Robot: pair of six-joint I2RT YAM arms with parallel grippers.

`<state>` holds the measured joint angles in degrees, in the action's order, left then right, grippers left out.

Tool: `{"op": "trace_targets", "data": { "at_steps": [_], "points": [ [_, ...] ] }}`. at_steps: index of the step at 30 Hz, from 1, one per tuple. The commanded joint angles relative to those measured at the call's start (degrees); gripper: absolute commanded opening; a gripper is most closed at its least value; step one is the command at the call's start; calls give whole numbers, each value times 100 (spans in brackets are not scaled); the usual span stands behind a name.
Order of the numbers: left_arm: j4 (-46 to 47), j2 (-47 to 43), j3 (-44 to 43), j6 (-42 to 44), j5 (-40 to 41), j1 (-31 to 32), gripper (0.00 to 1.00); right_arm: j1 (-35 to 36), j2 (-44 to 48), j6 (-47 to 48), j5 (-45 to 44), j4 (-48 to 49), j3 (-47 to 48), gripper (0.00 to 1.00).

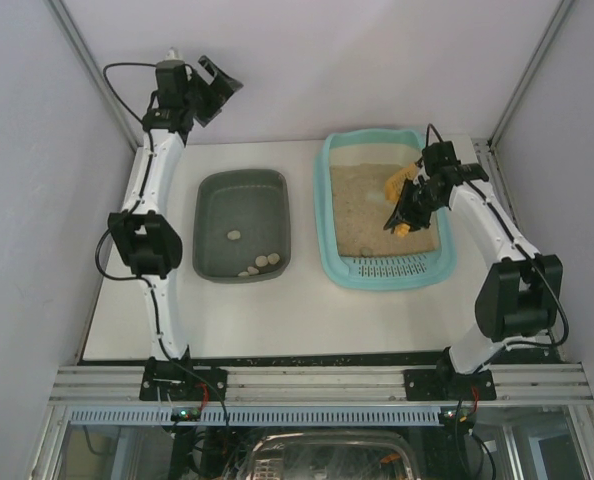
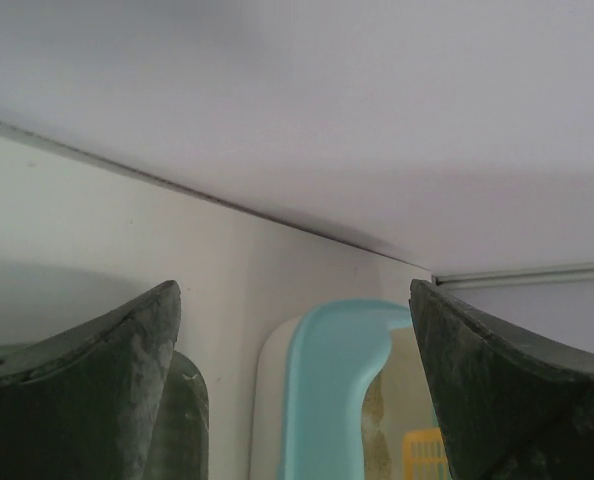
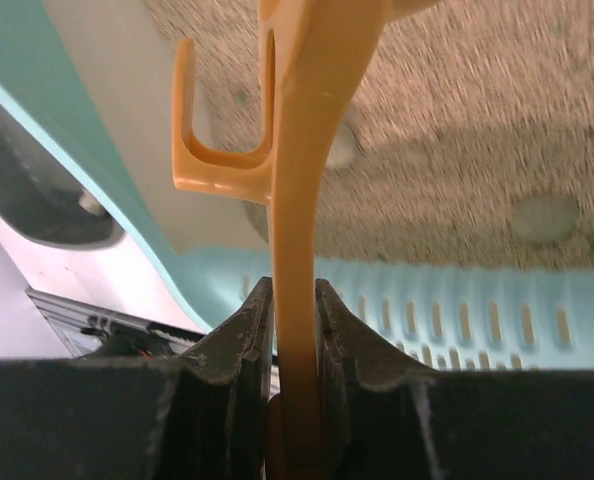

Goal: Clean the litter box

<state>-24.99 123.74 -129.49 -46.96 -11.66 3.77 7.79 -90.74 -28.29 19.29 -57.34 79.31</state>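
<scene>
Found the litter box [image 1: 326, 225] flat on the table [image 1: 277, 320], beige litter inside, perforated strip at its near end. Noted the scoop [image 3: 307, 200] over the right half of the litter, handle running down into the right gripper [image 3: 295, 300] — jaws clamped on that handle, no gap on either side. Spotted a few pale lumps [image 3: 545, 218] lying on the litter just beyond the perforated strip; possibly more half buried, hard to tell through the blur.

Left of the box, just beside it and not touching, found the dark tub [image 1: 242, 225] with a handful of pale lumps [image 1: 260, 263] at its near end. Farther left of the box and well behind it, found the left gripper [image 1: 212, 85] raised high, jaws wide apart, holding nothing.

Judged the step in hand as scooping waste out of the litter. To do it well, needed to:
- Set the scoop's head down shallowly behind a lump and draw under it rather than press down.
- Lift level and pause over the box for loose litter to sift back through the slots, not onto the table.
- Hold a firm grip against any swivel of the thin handle between flat pads.
- Clear the box's left rim before any carry toward the tub, and tip only once above it.
</scene>
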Motion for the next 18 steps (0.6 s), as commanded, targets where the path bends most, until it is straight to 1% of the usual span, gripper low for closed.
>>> {"op": "trace_targets", "data": {
  "at_steps": [1,4,8,11,13,16,18],
  "points": [
    [-854,128,-1091,490,-127,105,100,-32,-445,-32,399,583,942,0],
    [-673,-130,-717,632,-9,250,100,-69,-733,25,379,542,1424,0],
    [-1060,-181,-1005,1102,118,592,100,-163,-783,-16,463,544,1657,0],
    [-1484,-121,-1353,1039,281,860,100,-258,-658,-117,473,635,1705,0],
    [-1778,-137,-1430,883,435,1016,100,-295,-634,-179,377,621,1855,0],
    [-2503,-309,-1455,706,980,1286,100,-300,-559,-372,384,578,2103,0],
    [-3140,-507,-1450,706,1463,1474,100,-219,-401,-541,505,607,2087,0]
  ]
}}
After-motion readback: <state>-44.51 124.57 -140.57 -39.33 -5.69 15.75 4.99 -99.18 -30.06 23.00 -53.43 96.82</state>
